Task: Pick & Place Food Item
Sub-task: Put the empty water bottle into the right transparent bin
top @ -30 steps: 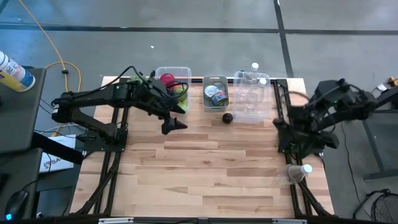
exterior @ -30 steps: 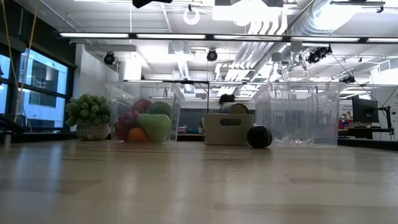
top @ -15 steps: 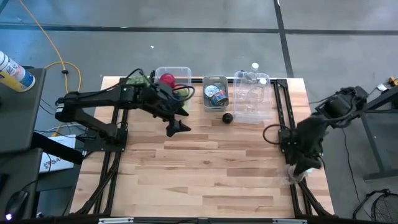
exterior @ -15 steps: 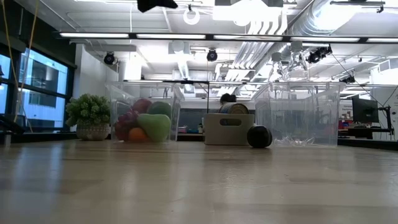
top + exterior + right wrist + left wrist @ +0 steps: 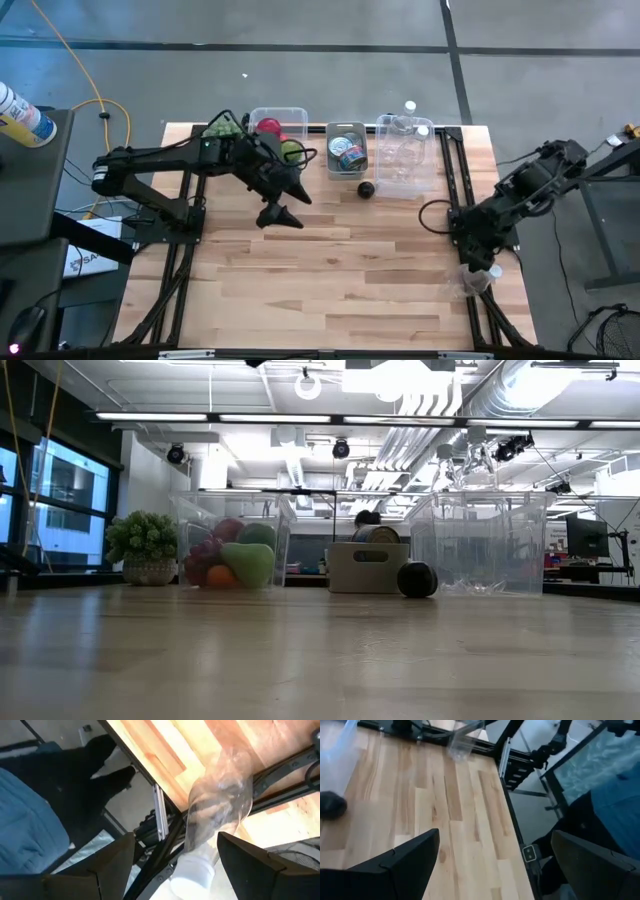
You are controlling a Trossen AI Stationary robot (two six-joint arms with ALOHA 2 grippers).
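Best to drop straight over the plastic bottle (image 5: 478, 279) lying at the table (image 5: 340, 270) edge, 4 o'clock corner, and close across its body, not the cap. Right hand (image 5: 478, 262) poised high above it, fingers spread, empty. Left hand (image 5: 280, 215) wide open, empty, hovering near 11 o'clock by the fruit bin (image 5: 280, 125).

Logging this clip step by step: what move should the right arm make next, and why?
Probably lower the right claw a long way onto the clear plastic bottle and close. Its fingers stand open well above the bottle, which lies at the table's right edge, not yet gripped. The left claw hangs open over bare wood.
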